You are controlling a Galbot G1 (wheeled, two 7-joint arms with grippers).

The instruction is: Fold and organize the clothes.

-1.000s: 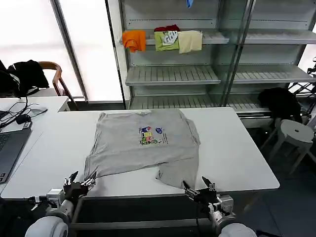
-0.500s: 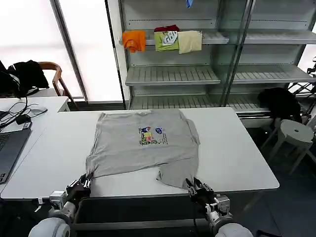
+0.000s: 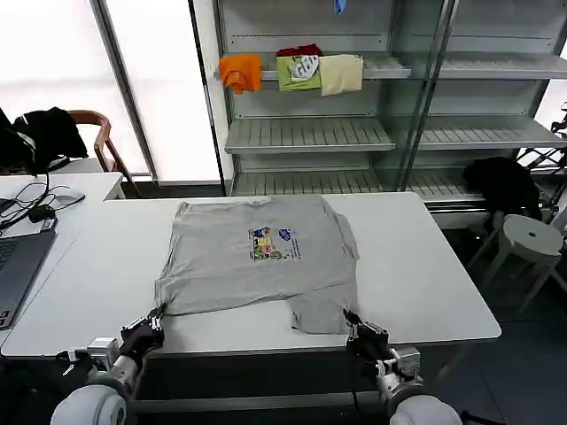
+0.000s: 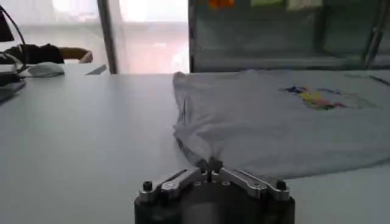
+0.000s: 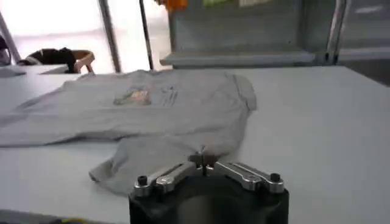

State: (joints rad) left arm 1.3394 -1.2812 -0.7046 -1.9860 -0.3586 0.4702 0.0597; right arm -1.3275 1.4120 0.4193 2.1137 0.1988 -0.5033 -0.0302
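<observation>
A light grey short-sleeved shirt [image 3: 257,257] lies spread on the white table [image 3: 425,283], print side up, with a small multicoloured chest print [image 3: 270,243]. Its near hem is uneven, and a flap hangs lower at the near right. At the near left hem corner my left gripper [image 3: 156,317] is shut on a pinch of the shirt [image 4: 274,122], its jaws meeting at the cloth [image 4: 210,164]. My right gripper [image 3: 348,319] is shut on the near right flap of the shirt [image 5: 170,109], with the cloth caught at the jaw tips [image 5: 203,159].
A laptop [image 3: 13,266] sits on the table's left edge. Behind the table stand metal shelves [image 3: 310,133] holding orange [image 3: 241,71], green [image 3: 299,71] and cream [image 3: 341,73] folded garments. A chair with black clothing [image 3: 49,133] is at the back left, a white stool [image 3: 532,239] to the right.
Both grippers have gone from open to shut and risen a little at the shirt's near hem. The near right flap has shifted and bunched a little.
</observation>
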